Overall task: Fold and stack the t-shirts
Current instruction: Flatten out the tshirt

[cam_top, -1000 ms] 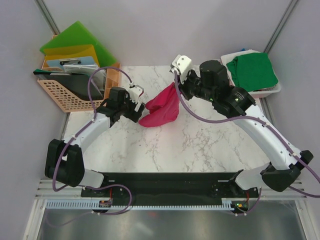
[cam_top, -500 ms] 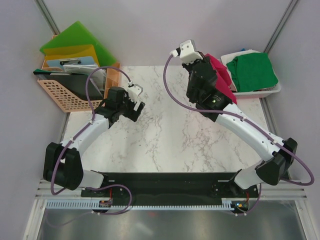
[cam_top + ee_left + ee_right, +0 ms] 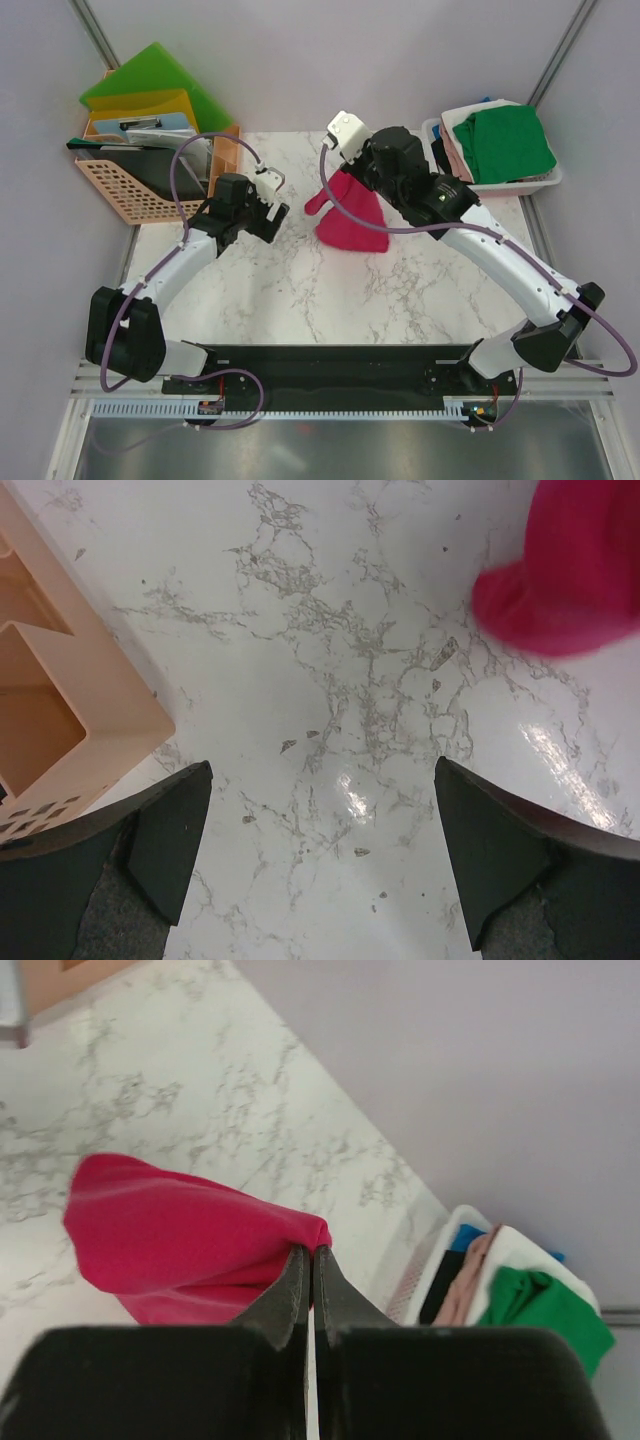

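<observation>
Right gripper [image 3: 308, 1260]: fingers pressed together on a fold of the crimson-pink t-shirt [image 3: 352, 212]; only a thin seam of cloth shows between them in the right wrist view.
Crimson-pink t-shirt: bunched and hanging from the right gripper in a rough cone, narrow at the pinch and wide at the bottom. It sits over the far middle of the marble table [image 3: 400, 290], between the two arms. One rounded lobe sticks out on the side facing the left arm (whether the lower edge touches the marble cannot be told).
Left gripper [image 3: 320, 770]: fingers spread wide with nothing between them, poised over bare marble.
Left gripper surroundings: a corner of the peach basket [image 3: 60, 710] lies just beside its left finger. The shirt's lobe shows at the upper right of the left wrist view, apart from both fingers.
White basket [image 3: 540, 182]: at the far right edge of the table, well apart from the held shirt.
White basket contents: a green t-shirt [image 3: 505, 140] on top, with a white t-shirt [image 3: 515, 1250], a beige-pink t-shirt [image 3: 470, 1280] and a black t-shirt [image 3: 432, 1300] showing at its edges.
Far left: a green folder [image 3: 150, 75] and a yellow folder [image 3: 145, 103] stand in the peach basket.
</observation>
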You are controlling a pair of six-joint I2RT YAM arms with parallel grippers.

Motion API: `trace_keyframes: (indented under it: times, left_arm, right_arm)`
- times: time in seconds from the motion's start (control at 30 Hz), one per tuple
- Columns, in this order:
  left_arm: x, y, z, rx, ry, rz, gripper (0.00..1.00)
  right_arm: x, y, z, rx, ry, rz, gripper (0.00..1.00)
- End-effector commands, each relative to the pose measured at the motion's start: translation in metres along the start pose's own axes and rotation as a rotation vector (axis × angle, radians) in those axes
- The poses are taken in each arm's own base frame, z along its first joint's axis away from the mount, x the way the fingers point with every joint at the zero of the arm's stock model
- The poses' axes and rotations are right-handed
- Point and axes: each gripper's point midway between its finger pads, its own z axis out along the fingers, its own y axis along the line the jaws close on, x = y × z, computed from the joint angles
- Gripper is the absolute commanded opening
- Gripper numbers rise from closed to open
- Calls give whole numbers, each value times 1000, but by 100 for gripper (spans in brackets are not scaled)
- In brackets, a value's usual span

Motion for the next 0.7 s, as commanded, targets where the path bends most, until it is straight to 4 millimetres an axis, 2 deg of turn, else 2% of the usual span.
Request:
trace_keyframes:
  times: [0.0,0.07,0.13,0.2,0.23,0.27,0.3,0.33,0.37,0.4,0.5,0.6,0.67]
  left_arm:
    - [-16,8,-8,-41,-50,32,100]
    - [-13,7,-8,-35,-48,35,100]
    - [-13,6,-10,-34,-49,38,100]
    - [-13,7,-10,-34,-50,38,100]
    - [-13,5,-9,-30,-51,39,100]
    - [-13,6,-8,-29,-50,38,100]
    - [-14,5,-8,-25,-50,39,100]
    - [-12,4,-7,-20,-46,36,100]
    - [-11,3,-6,-15,-40,38,100]
    - [-10,2,-5,-9,-37,38,100]
    - [-8,0,-1,5,-26,37,100]
    - [-9,-1,0,12,-25,35,100]
    - [-10,-2,-1,15,-28,34,100]
  right_arm:
    - [-13,25,-6,-136,-42,68,0]
    - [-23,5,-9,-55,-69,73,0]
    - [-30,-23,-17,14,-97,88,0]
    - [-25,-56,-20,97,-90,112,0]
    - [-18,-64,-19,126,-68,112,0]
    - [-1,-84,-18,206,-13,118,0]
    - [16,-86,-12,229,38,114,10]
    - [30,-89,-10,259,81,101,25]
    - [48,-102,-13,345,144,95,47]
    - [70,-99,-10,372,205,80,57]
    - [101,-120,-22,548,304,69,73]
    - [103,-141,-37,648,306,109,83]
    - [97,-139,-40,619,277,127,83]
